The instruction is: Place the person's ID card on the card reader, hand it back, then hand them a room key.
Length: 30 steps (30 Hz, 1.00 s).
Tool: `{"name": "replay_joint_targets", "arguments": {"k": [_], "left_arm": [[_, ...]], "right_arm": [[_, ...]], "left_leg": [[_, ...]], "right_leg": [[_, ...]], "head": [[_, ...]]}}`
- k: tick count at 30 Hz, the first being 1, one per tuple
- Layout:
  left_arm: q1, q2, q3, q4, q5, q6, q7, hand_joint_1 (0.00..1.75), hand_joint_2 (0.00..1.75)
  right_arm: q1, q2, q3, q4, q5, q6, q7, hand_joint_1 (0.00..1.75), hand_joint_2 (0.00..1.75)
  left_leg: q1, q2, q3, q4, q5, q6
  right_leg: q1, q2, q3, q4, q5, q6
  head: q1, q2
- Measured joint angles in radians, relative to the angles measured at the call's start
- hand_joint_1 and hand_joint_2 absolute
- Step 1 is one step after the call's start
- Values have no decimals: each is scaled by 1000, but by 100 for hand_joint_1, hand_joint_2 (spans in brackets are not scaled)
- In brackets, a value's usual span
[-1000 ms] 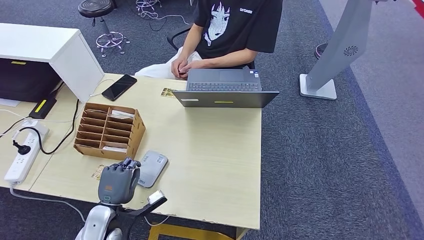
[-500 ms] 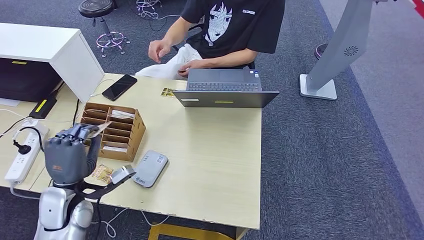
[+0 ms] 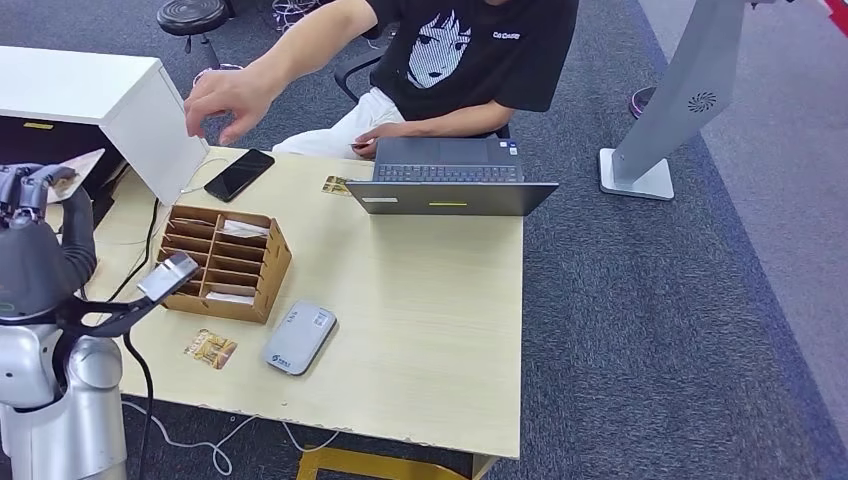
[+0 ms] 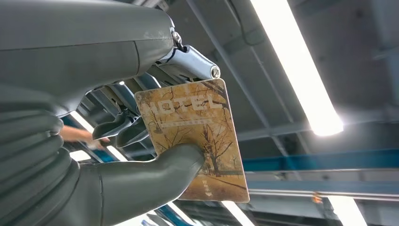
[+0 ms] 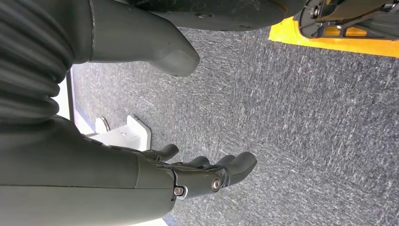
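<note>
Ceiling lights behind "MOTEL" key card (image 4: 197, 136) in L hand (image 4: 117, 155).

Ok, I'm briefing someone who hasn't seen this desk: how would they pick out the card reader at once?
Start at the light wooden table and find the brown cardboard sorter box on its left half. Just in front of the box, toward the near edge, lies the card reader: a flat grey pad with rounded corners. The small printed card beside it is yellowish, and the phone is black.
</note>
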<state>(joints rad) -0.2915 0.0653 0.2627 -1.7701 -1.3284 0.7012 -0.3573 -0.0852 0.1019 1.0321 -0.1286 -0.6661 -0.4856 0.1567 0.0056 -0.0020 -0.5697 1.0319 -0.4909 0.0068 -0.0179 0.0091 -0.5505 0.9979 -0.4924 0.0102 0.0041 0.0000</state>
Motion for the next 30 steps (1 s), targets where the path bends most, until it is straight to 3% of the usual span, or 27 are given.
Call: {"name": "replay_joint_targets", "arguments": {"k": [3, 7, 12, 22, 30], "left_arm": [[-83, 69, -4, 85, -85, -1, 137, 175, 175], [-225, 206, -60, 306, -176, -11, 347, 175, 175], [-334, 304, -126, 493, -175, -14, 403, 175, 175], [-551, 325, -209, 818, -119, -84, 515, 175, 175], [-603, 320, -255, 951, -138, -81, 545, 175, 175]], "right_arm": [[-2, 0, 9, 0, 5, 7, 5, 0, 175], [-7, 0, 24, 0, 13, 12, 10, 0, 175], [-9, 0, 35, 0, 14, 12, 10, 0, 175], [-14, 0, 43, 0, -7, 15, 12, 0, 175], [-18, 0, 45, 0, -7, 11, 19, 0, 175]], "left_leg": [[0, 0, 0, 0, 1, -1], [3, 2, 0, 0, 2, -3], [4, 3, 0, 0, 2, -3], [4, 2, -2, 1, 2, -3], [4, 3, -2, 1, 2, -3]], "right_leg": [[0, 0, 0, 0, 0, -1], [2, 2, -2, 1, 2, -3], [3, 3, -2, 1, 3, -4], [3, 3, -3, 1, 3, -4], [3, 4, -3, 1, 3, -4]], "head": [[0, 0], [0, 0], [-1, 0], [0, 0], [0, 0]]}}
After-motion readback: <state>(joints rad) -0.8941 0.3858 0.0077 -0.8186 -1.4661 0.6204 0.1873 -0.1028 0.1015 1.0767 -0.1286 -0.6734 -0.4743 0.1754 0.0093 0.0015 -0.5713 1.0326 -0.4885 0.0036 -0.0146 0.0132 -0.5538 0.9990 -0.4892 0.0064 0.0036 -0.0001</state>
